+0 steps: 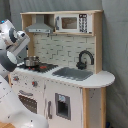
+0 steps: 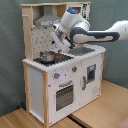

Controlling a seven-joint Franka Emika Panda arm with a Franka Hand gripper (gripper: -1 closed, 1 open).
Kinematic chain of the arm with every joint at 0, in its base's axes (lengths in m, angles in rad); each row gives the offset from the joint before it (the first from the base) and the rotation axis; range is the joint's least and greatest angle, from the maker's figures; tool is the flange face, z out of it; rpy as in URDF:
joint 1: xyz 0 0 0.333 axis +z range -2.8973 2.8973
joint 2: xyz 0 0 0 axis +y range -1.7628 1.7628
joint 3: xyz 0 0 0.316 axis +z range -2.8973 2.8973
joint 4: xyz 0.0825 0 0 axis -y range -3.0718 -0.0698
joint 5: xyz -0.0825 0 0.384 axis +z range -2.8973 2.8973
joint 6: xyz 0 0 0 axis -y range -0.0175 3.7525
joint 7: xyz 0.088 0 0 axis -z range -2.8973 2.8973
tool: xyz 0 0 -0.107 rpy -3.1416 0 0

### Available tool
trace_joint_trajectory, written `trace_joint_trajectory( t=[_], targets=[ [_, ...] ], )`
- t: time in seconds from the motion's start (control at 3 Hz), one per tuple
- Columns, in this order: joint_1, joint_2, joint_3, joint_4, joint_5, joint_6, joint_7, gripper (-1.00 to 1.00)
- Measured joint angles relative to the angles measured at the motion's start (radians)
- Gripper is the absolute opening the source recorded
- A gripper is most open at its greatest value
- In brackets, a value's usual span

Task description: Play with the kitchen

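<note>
The kitchen (image 1: pixel 70 95) is a tall white and pale-wood toy unit with a grey hood (image 1: pixel 39 26), a black faucet (image 1: pixel 85 59), a sink (image 1: pixel 75 73) and a white-tiled back wall. A small metal pot (image 2: pixel 47 56) sits on the hob (image 2: pixel 55 58) in both exterior views. My white arm (image 2: pixel 95 35) reaches in from the second exterior view's right. My gripper (image 2: pixel 54 37) hangs out in front of the hood, higher than the pot and in front of it, touching nothing I can see. The oven door (image 2: pixel 62 95) is closed.
A toy microwave (image 1: pixel 72 22) sits on the top shelf. The kitchen stands on a pale wooden tabletop (image 2: pixel 110 110) against a grey curtain (image 2: pixel 10 50). In the first exterior view my arm's white body (image 1: pixel 10 50) fills the left edge, next to the hob side.
</note>
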Motion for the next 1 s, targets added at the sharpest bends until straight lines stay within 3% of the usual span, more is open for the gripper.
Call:
trace_joint_trajectory(
  t=[1.0],
  targets=[
    [0.141,0.0,-0.088,-0.007,-0.26,-0.132,0.001,1.0]
  ],
)
